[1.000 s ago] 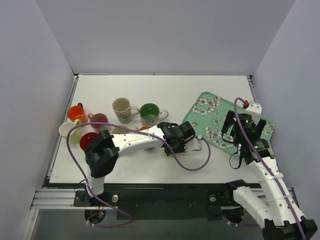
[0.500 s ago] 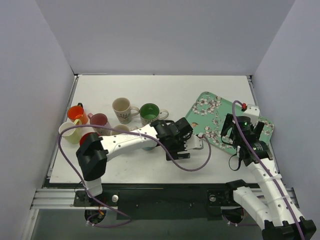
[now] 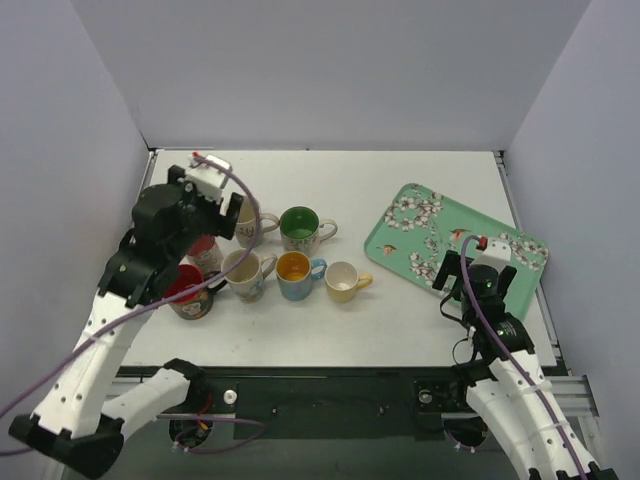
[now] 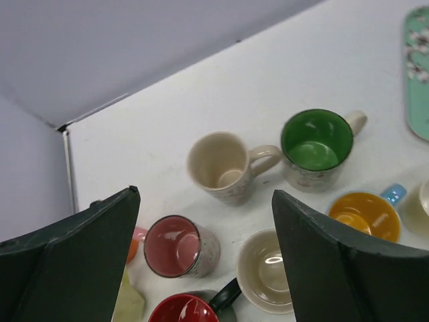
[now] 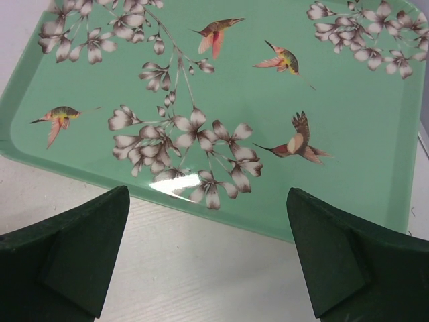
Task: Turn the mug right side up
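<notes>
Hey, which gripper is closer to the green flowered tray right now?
Right. The right gripper hovers over the tray's near edge, jaws open. The left gripper is far across the table, above the mugs on the left side.

seven mugs show plainly at left and centre: upper cream mug (image 4: 221, 168), lower cream mug (image 3: 243, 272), green mug (image 3: 300, 228), pink mug (image 4: 177, 247), red mug (image 3: 184, 287), blue mug (image 3: 293, 272), yellow mug (image 3: 343, 280). one tray (image 3: 430, 225) at right.

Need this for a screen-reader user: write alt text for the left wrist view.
The open left gripper looks down on upright mugs on a white table: cream mug, green-lined mug, pink mug, second cream mug, yellow-lined mug, red mug. A green tray edge shows at right.
</notes>
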Robot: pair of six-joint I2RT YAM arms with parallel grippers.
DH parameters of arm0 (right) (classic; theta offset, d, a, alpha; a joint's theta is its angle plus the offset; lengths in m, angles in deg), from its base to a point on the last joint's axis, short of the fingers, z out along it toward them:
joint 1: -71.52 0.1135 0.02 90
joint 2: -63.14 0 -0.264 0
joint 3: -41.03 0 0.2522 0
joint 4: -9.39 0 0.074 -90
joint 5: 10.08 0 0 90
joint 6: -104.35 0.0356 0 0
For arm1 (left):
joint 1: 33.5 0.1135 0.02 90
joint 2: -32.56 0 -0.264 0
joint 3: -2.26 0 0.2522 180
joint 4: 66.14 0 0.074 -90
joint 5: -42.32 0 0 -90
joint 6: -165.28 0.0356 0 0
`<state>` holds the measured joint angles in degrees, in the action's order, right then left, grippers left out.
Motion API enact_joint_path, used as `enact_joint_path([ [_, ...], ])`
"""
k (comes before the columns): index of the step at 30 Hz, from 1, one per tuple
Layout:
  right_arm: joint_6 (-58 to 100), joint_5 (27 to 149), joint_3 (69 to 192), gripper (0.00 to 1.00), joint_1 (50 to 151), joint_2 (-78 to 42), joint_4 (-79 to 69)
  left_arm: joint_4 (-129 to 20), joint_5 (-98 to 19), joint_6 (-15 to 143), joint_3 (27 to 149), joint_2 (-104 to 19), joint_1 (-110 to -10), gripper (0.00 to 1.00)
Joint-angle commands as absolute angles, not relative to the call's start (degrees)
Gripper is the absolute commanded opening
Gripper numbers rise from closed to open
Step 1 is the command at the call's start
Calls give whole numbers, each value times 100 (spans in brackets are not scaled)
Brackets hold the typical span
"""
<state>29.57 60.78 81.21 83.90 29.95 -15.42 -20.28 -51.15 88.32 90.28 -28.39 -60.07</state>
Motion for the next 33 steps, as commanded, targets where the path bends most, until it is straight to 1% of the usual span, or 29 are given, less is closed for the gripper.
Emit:
enact_joint_path([
  [1,3096,6303,7852,97,8383,3256,-991,-3119,-6164,8276,7725,-2062,-5418,91],
  [3,3096,6444,7844,97,8391,3326,-1061,-3584,-6175,8135,6951,-1746,-5110,91],
  [8,3219,6524,7703,97,8400,3650,-1053,-4568,-6061,7845,5508,-824,-4458,93],
  [12,3237,6542,7632,97,8400,3792,-1009,-5148,-6603,7669,4813,-383,-4335,94],
  [16,3263,6541,7633,97,8400,3713,-1017,-5598,-6632,7704,4223,-137,-4317,94],
  [24,3351,6533,7633,97,8409,3555,-921,-5923,-6632,7704,3581,-189,-4317,94],
  [30,3369,6533,7624,97,8409,3449,-930,-5915,-6588,7599,3536,-277,-4317,94],
  [33,3377,6550,7633,97,8409,3423,-947,-5652,-6160,7677,3536,-224,-4317,94],
])
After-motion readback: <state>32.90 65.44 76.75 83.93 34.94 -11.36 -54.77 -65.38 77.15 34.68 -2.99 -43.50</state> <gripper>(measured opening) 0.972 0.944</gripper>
